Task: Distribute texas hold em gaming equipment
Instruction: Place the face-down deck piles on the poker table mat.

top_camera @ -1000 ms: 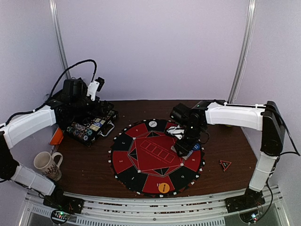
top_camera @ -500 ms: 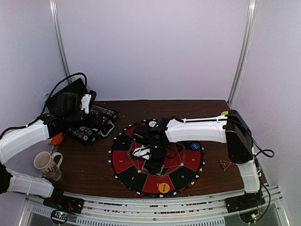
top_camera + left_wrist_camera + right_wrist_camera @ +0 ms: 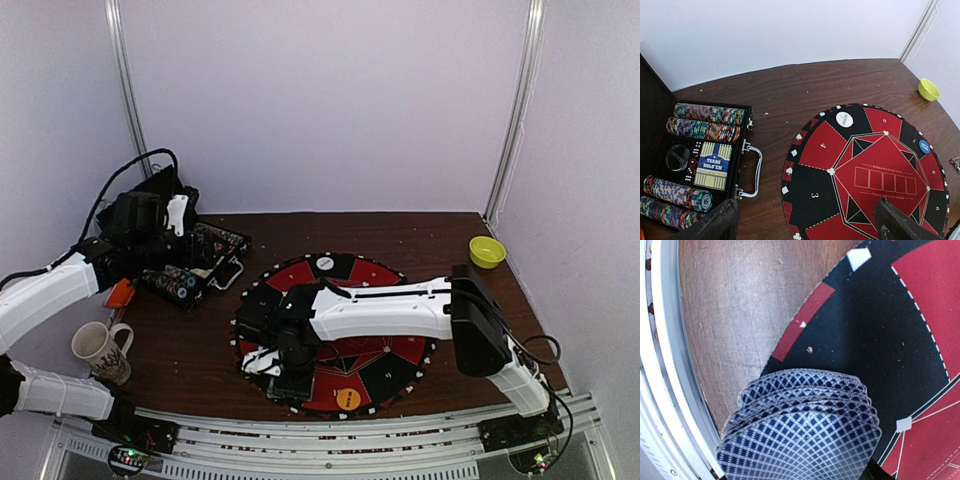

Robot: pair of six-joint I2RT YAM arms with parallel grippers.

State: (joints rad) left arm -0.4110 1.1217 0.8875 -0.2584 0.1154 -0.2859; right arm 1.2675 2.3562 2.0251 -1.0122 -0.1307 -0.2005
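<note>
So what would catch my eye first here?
The round red-and-black poker mat in the middle of the table, with the right arm stretched across it. Its gripper holds a fan of blue-backed cards over the mat's near left edge. At the far left sits an open case packed with rows of striped chips.

Dark wooden worktop (image 3: 805, 85). On it lies a round red-and-black poker mat (image 3: 815, 150) ahead, seen between the left fingers (image 3: 715, 225); open chip case (image 3: 652, 120) beside the left-hand one; yellow bowl (image 3: 929, 89) far ahead; white mug (image 3: 100, 350) well behind.
</note>
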